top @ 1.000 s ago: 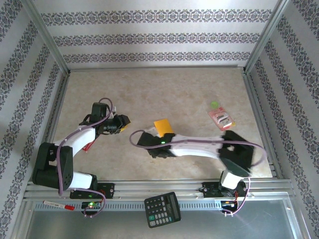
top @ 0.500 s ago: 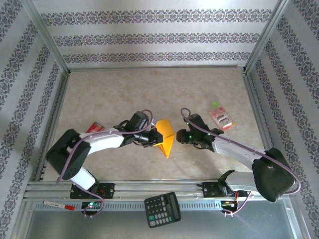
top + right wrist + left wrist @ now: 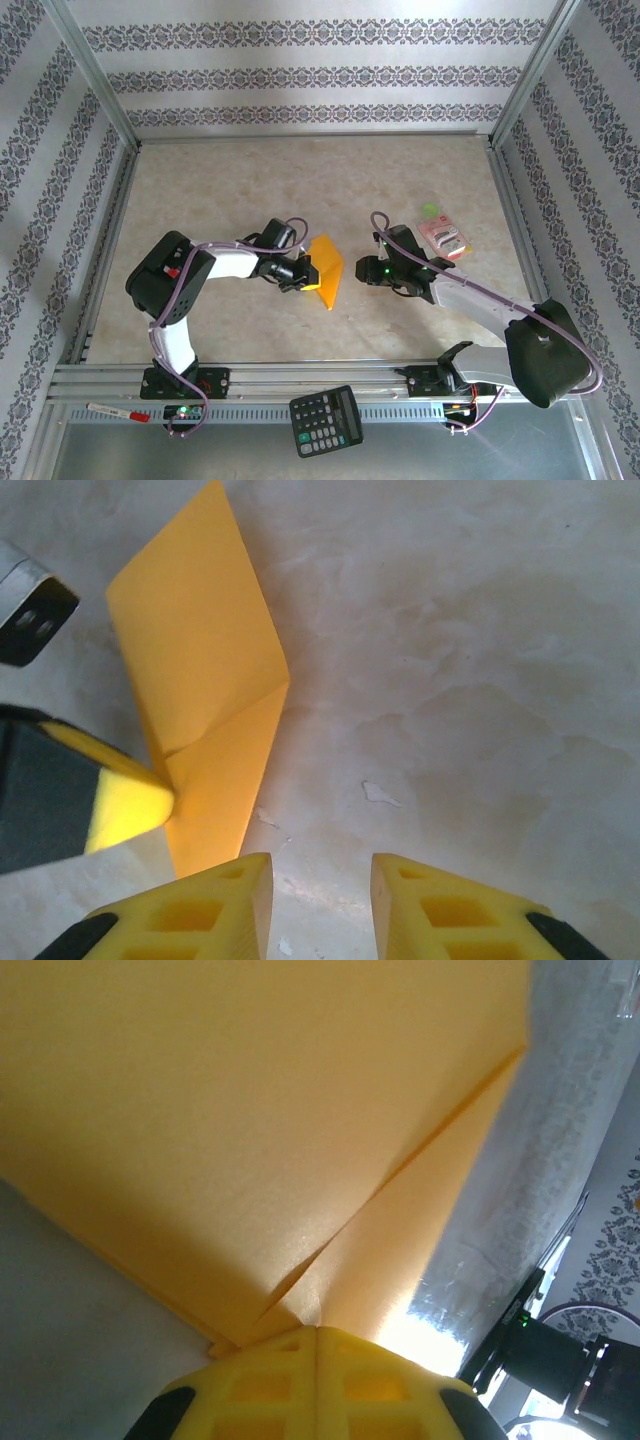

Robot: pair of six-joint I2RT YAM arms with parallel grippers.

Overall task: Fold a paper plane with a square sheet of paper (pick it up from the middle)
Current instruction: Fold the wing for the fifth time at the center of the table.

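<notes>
The orange-yellow square sheet of paper point(image 3: 326, 270) is folded into a pointed paper plane shape with a crease, its tip toward the near edge. My left gripper point(image 3: 301, 273) is shut on its left side. In the left wrist view the paper point(image 3: 250, 1110) spreads out from the closed yellow fingers of the left gripper point(image 3: 316, 1328). My right gripper point(image 3: 361, 272) stands open just right of the paper, not touching it. In the right wrist view the right gripper point(image 3: 320, 885) has bare table between its fingers, and the paper point(image 3: 195, 660) lies ahead to the left.
A pink packet point(image 3: 445, 238) and a small green item point(image 3: 431, 210) lie at the right of the table. A black calculator point(image 3: 325, 420) and a red pen point(image 3: 118, 411) rest on the metal rail point(image 3: 300, 378) at the near edge. Frame posts border the table.
The right arm pulled back from the paper to the right and opened a little. The left arm swung in from the left, closed on the paper's left side and tilted it up.
</notes>
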